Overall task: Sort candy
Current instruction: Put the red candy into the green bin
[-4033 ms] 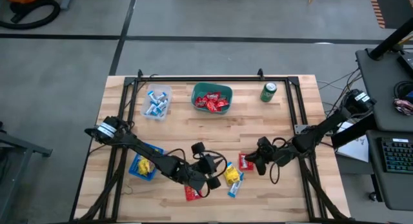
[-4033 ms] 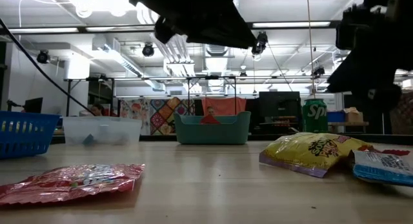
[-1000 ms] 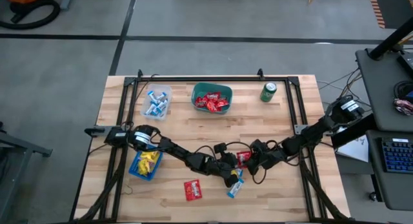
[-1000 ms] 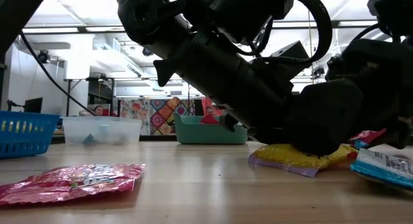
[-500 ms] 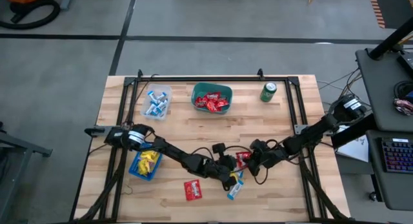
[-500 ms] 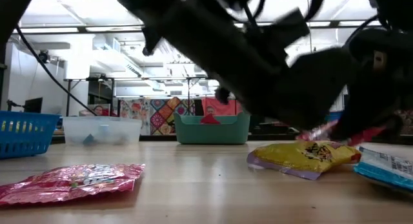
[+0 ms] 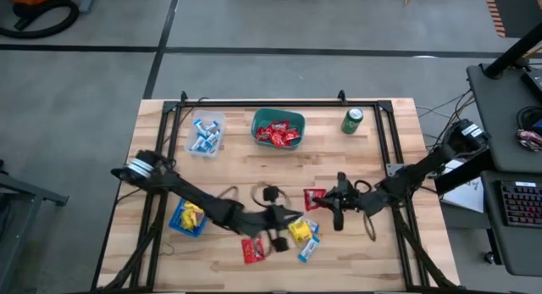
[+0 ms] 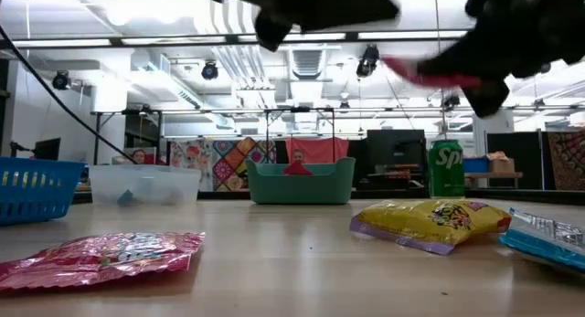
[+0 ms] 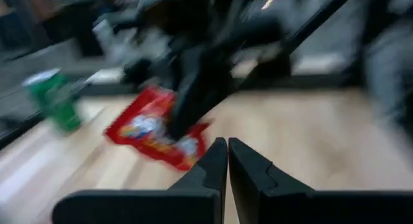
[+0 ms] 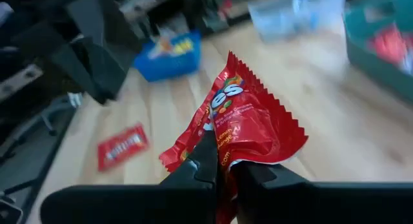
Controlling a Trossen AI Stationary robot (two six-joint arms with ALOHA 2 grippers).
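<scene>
One red packet [image 10: 248,124] pinched by a corner in the right gripper [image 7: 329,201], lifted off the table [image 7: 381,158] right of centre, liable to slip short of the far green bin [image 7: 278,129]; left gripper [image 7: 284,219] shut, empty, crowding nearby.

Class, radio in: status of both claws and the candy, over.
Right claw shut on red packet, lifted off table. Left claw shut, empty. Nothing blocking teal bin.

Grey floor [image 7: 85,74], bright ceiling lights [image 8: 137,6], patchwork quilt [image 8: 224,162] behind.
</scene>
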